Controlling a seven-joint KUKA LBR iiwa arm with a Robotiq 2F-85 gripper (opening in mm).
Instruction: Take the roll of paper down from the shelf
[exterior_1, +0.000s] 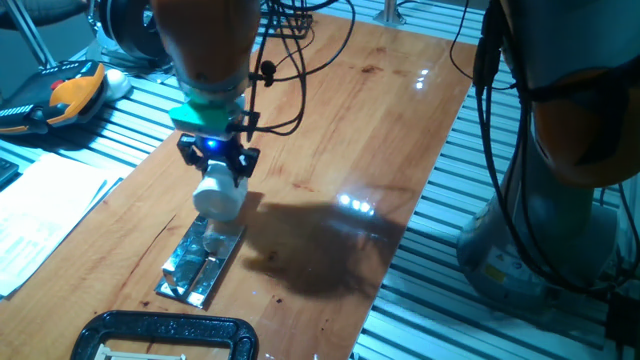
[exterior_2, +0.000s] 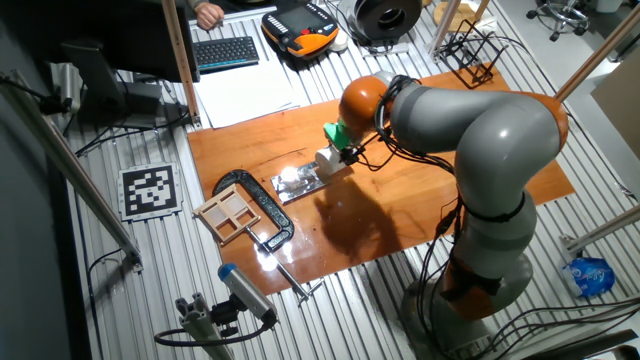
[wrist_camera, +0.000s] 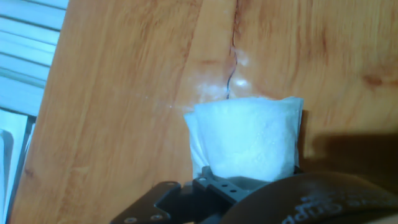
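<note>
The white roll of paper (exterior_1: 220, 195) hangs between my gripper's fingers, lifted just past the far end of the shelf (exterior_1: 200, 262), a shiny grey ridged metal plate lying on the wooden table. My gripper (exterior_1: 217, 165) is shut on the roll from above. In the hand view the roll (wrist_camera: 249, 140) fills the middle with bare wood behind it; the plate is out of that view and my gripper (wrist_camera: 205, 186) shows at the bottom. In the other fixed view the roll (exterior_2: 329, 160) sits right of the shelf (exterior_2: 298, 182).
A black clamp frame (exterior_1: 165, 335) lies at the table's near edge, just in front of the shelf; it holds a small wooden tray (exterior_2: 230, 212). Flat white paper sheets (exterior_1: 40, 215) and an orange pendant (exterior_1: 75, 95) lie off the table's left. Cables hang behind the arm.
</note>
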